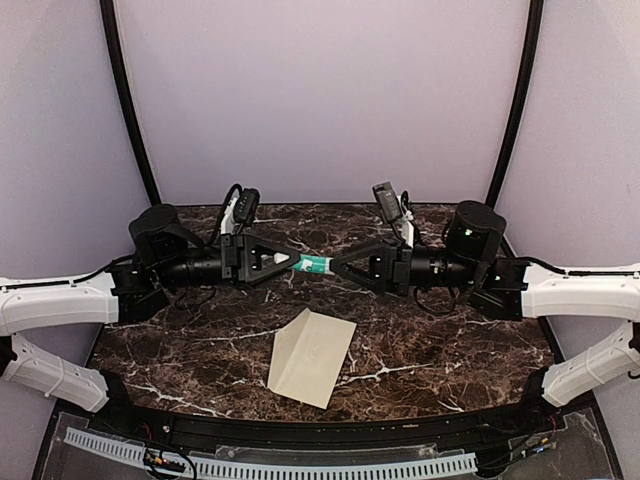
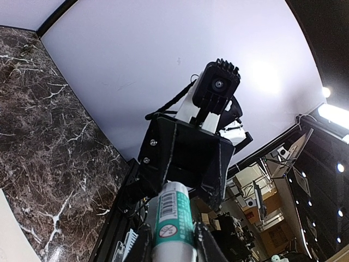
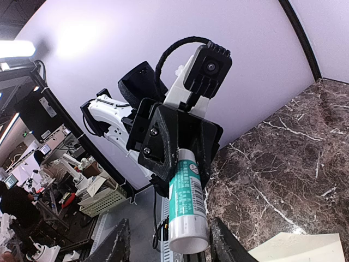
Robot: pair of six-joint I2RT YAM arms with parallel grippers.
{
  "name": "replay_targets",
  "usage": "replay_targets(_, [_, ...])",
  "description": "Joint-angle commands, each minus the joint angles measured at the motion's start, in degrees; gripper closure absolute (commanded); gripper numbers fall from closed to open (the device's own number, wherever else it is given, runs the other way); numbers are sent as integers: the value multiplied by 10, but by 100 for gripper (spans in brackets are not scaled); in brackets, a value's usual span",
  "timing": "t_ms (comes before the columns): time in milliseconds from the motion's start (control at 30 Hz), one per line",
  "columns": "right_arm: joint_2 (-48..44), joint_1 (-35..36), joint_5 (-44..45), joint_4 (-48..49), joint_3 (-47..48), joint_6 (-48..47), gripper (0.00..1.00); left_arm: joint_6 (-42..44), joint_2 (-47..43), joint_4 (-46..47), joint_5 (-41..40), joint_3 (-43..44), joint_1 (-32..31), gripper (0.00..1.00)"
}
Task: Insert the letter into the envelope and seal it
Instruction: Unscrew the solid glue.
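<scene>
The cream envelope (image 1: 312, 355) lies on the marble table near the front middle; a corner of it shows in the wrist views (image 2: 6, 234) (image 3: 300, 250). The letter is out of view. Above the table, my two arms face each other. My left gripper (image 1: 287, 262) (image 2: 172, 229) is shut on a green-and-white glue stick (image 1: 312, 265) (image 2: 174, 204). My right gripper (image 1: 338, 266) (image 3: 169, 224) stands open around the stick's white end (image 3: 188, 218), and its fingers (image 3: 119, 243) are clear of the stick on both sides.
The dark marble table (image 1: 450, 350) ends at a black rail along the near edge. Pale purple walls close in the back and sides. Both arms hang level, well above the envelope.
</scene>
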Motion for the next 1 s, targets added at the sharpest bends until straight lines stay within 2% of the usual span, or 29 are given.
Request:
replay_targets(0, [4,0,-14,34,2,8,54,-4,-11,28,8,-9,4,100])
replay_targets(167, [12,-1,-7,28,4,8,51,-8,-10,38,13,-9,4,100])
replay_targets(367, [19,0,-6,28,8,10,51,-10,-7,44,24,-9,4,100])
replay_targets(533, [22,-1,-10,33,13,16,68,-8,-1,48,34,-7,5,100])
replay_targets(800, [37,-1,-15,46,18,44,78,25,4,43,57,-7,4,100])
replay_targets(967, [39,-1,-16,58,14,97,83,124,-3,6,74,-4,4,100])
